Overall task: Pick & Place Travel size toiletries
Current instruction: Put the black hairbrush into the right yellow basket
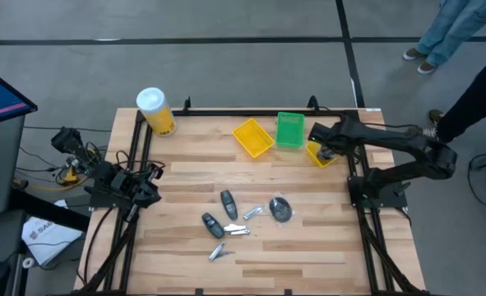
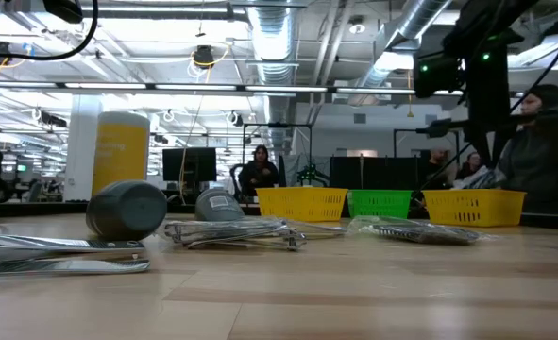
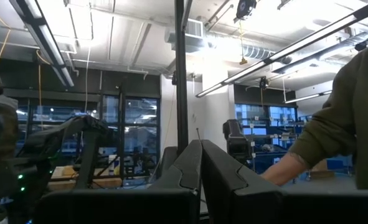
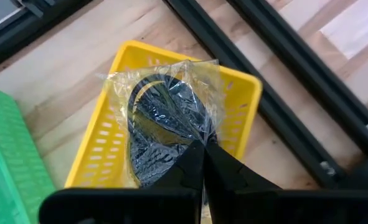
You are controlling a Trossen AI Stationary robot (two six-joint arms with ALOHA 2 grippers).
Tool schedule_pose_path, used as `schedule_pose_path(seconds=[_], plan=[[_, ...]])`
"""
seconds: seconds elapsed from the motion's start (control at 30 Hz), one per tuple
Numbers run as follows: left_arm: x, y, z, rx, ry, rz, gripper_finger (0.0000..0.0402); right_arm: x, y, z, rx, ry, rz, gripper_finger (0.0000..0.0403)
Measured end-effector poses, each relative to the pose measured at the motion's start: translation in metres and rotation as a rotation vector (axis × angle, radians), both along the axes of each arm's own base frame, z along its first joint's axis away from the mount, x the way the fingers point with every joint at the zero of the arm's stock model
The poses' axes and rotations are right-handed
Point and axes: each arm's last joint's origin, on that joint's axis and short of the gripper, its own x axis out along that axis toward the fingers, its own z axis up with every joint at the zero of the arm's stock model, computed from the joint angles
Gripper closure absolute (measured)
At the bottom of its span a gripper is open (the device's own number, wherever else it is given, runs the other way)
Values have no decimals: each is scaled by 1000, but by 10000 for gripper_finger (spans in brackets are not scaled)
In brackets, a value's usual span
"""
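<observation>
My right gripper (image 4: 202, 148) is over the small yellow tray (image 4: 241, 93) at the table's far right (image 1: 321, 156), shut on a clear wrapper with a round dark disc (image 4: 162, 121). On the table's middle lie two dark grey oblong pieces (image 1: 228, 203) (image 1: 212, 224), silver clippers (image 1: 252, 212) (image 1: 236, 231) (image 1: 219, 252) and another wrapped disc (image 1: 281, 210). My left gripper (image 3: 201, 163) is shut and parked at the table's left edge (image 1: 131, 187). My right gripper pinches the clear wrapper's gathered edge (image 4: 196, 138) between its two fingertips, coming from above. The wrapped disc hangs below the fingers inside the yellow tray's outline. Whether it rests on the tray floor I cannot tell.
A second yellow tray (image 1: 252, 136) and a green tray (image 1: 289, 130) sit at the far edge beside the right gripper. A yellow canister with a white lid (image 1: 155, 110) stands at the far left. Black frame rails border the table. People stand beyond the far right corner.
</observation>
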Motion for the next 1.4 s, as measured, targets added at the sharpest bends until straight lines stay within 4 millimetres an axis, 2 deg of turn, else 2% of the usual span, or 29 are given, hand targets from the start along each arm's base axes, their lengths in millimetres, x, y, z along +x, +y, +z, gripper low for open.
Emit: schedule_pose_path(seconds=[0.43, 0.57, 0.8, 0.87, 1.1, 1.27, 1.4], plan=[[0, 0, 0, 0, 0, -1, 401, 6, -5, -7, 17, -2, -10, 393], [0, 0, 0, 0, 0, -1, 401, 6, -5, -7, 24, 3, 10, 360], [0, 0, 0, 1, 0, -1, 401, 5, -4, -4, 33, -5, 47, 276], [0, 0, 0, 1, 0, -1, 401, 5, -4, 7, 24, -12, 131, 249], [0, 0, 0, -1, 0, -3, 401, 18, -5, 69, -70, -37, 616, 178], [0, 0, 0, -1, 0, -2, 402, 36, 4, 110, -115, -75, 910, 169], [0, 0, 0, -1, 0, -2, 401, 54, 18, 129, -123, -108, 1119, 169]])
